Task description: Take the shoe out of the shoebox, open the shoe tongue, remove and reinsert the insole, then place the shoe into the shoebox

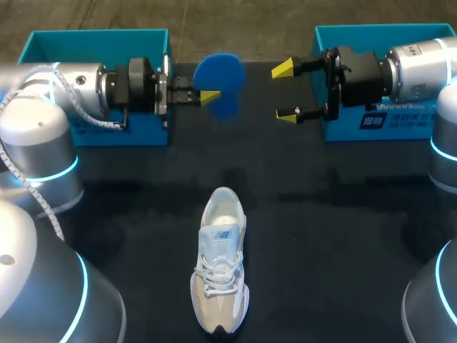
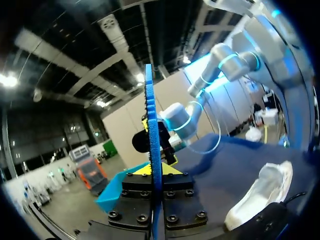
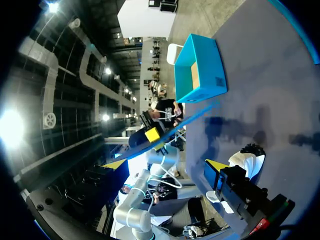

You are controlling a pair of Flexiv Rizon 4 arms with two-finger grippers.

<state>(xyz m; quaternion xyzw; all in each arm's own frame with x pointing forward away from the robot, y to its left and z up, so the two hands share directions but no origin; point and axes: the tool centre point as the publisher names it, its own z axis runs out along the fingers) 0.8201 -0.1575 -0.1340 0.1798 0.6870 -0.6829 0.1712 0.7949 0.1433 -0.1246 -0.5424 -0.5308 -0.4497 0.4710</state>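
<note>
- the shoe (image 1: 220, 268) lies flat on the dark table (image 1: 321, 214), in the middle, out of the boxes. its toe points to the robot's side and its heel opening faces the boxes.
- a left blue box (image 1: 96, 86) and a right blue box (image 1: 389, 78) stand along the far side, open tops up. the gap between them lines up with the shoe.
- the left gripper (image 1: 207, 98) reaches in over the left blue box's inner edge, its fingers pressed together on the left edge of the blue insole (image 1: 221, 71).
- the insole is held up in the gap between the boxes, off the cloth.
- in the left wrist view the insole (image 2: 151, 150) shows edge-on, upright, a thin blue line rising from between the clamped fingers of the left gripper (image 2: 155, 172). the shoe (image 2: 265, 192) lies off to one side, well apart, and the right blue box (image 2: 117, 195) is ahead.
- the right gripper (image 1: 287, 93) is spread wide, its yellow tips pointing at the insole with a small gap left, nothing between them. it juts past the right blue box's inner edge.
- in the right wrist view the right gripper (image 3: 165, 165) faces the insole (image 3: 170, 137) and the left gripper (image 3: 152, 135), with the left blue box (image 3: 200, 67) beyond. the shoe (image 3: 247, 162) is partly hidden behind one finger.
- a wide band of dark cloth lies between the shoe's heel and the boxes, and more on both sides of the shoe.
</note>
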